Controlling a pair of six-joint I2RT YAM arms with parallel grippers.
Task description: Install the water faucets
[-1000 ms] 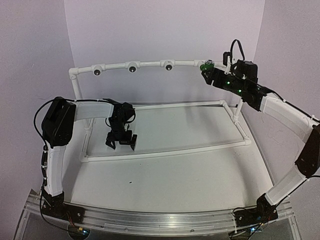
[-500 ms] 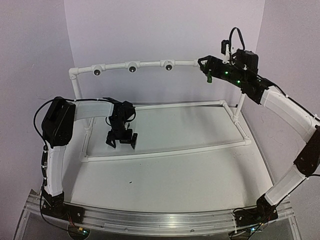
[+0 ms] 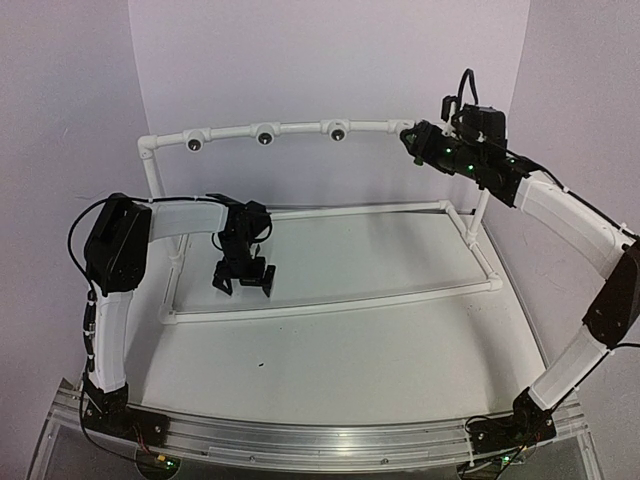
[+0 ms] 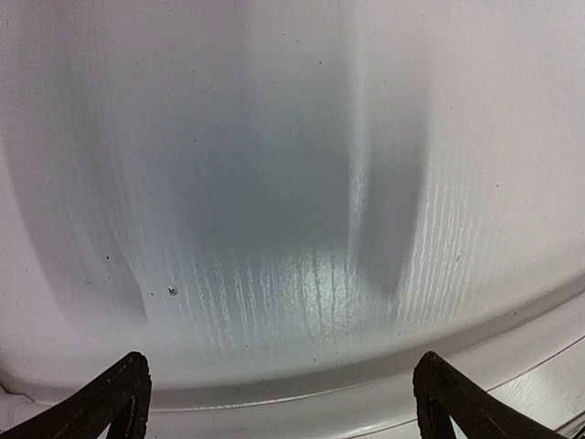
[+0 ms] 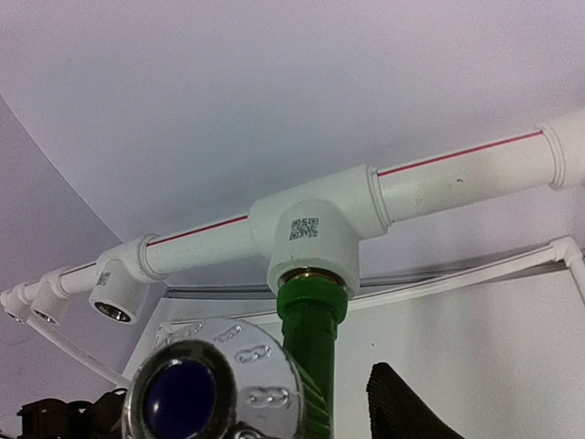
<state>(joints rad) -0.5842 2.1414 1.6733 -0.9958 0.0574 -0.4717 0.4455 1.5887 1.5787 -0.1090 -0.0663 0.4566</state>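
Note:
The green water faucet (image 5: 311, 338) stands with its stem pushed up into the rightmost white tee fitting (image 5: 311, 233) of the raised pipe. Its silver ribbed round end with a blue centre (image 5: 215, 389) fills the lower left of the right wrist view. My right gripper (image 3: 415, 138) is at that tee, closing on the faucet (image 3: 408, 133). One black fingertip (image 5: 402, 407) shows right of the stem; the other is hidden behind the silver end. My left gripper (image 3: 243, 282) hangs open and empty over the table, with its jaws wide apart (image 4: 283, 402).
Three more white tee fittings (image 3: 265, 136) with dark holes sit along the raised pipe to the left. A low white pipe frame (image 3: 330, 300) lies on the table, and its front rail runs just below the left gripper. Purple walls surround the table.
My right wrist has turned at the rightmost tee with the green faucet in it, swinging the faucet downward. The left arm has not moved.

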